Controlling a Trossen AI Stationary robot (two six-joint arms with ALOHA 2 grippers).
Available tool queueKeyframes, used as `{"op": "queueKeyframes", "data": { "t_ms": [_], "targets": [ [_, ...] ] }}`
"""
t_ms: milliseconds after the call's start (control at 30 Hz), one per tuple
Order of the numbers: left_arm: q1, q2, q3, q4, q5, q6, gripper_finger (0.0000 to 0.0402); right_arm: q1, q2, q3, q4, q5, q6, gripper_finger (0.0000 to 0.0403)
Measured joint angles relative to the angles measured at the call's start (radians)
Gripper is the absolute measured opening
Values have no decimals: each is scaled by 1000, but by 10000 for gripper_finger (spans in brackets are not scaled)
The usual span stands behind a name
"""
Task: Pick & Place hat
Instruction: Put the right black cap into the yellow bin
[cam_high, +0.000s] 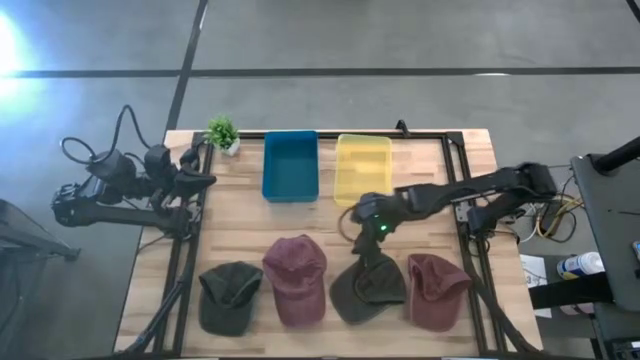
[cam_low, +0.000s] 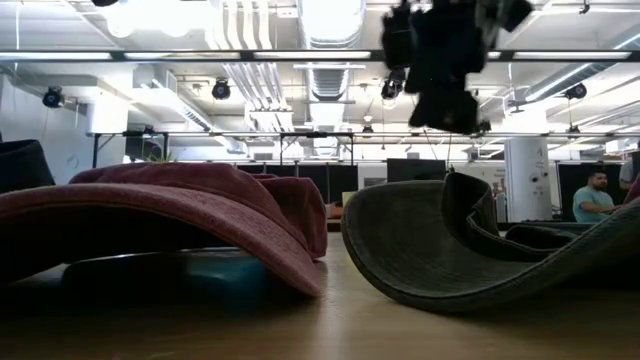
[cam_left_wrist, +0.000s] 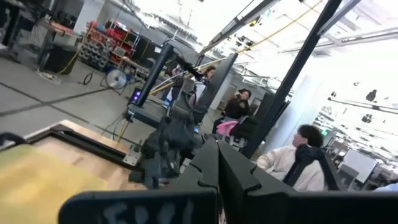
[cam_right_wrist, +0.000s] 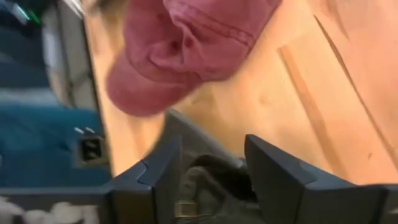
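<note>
Hovering over the green hat (cam_high: 366, 287), right tool (cam_high: 371, 258).
Spread open, fingers (cam_right_wrist: 273, 174) either side of its back strap; red hats (cam_high: 296, 277) flanking; left tool (cam_high: 196, 168) parked, closed.

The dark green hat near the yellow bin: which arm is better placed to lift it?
The right: its claw is right above that dark green hat, fingers astride its back. The left claw waits at the table's far-left edge.
</note>
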Motion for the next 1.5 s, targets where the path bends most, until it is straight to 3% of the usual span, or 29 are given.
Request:
{"op": "queueKeyframes", "data": {
  "t_ms": [267, 433, 800, 1133, 1300, 1500],
  "targets": [
    [0, 10, 0, -16, 5, 15, 0, 11, 284, 315, -373, -48, -277, 173],
    [0, 12, 0, -61, 83, 10, 0, 58, 391, 449, -512, -54, -462, 173],
    [0, 21, -2, -150, 77, -27, 0, 98, 526, 533, -523, -61, -584, 178],
    [0, 62, -3, -196, 90, -53, 0, 104, 615, 571, -497, -169, -636, 173],
    [0, 93, -4, -274, 92, -50, 0, 105, 661, 599, -506, -240, -620, 141],
    [0, 122, -19, -285, 95, -50, 0, 104, 661, 635, -555, -244, -647, 45]
  ]
}}
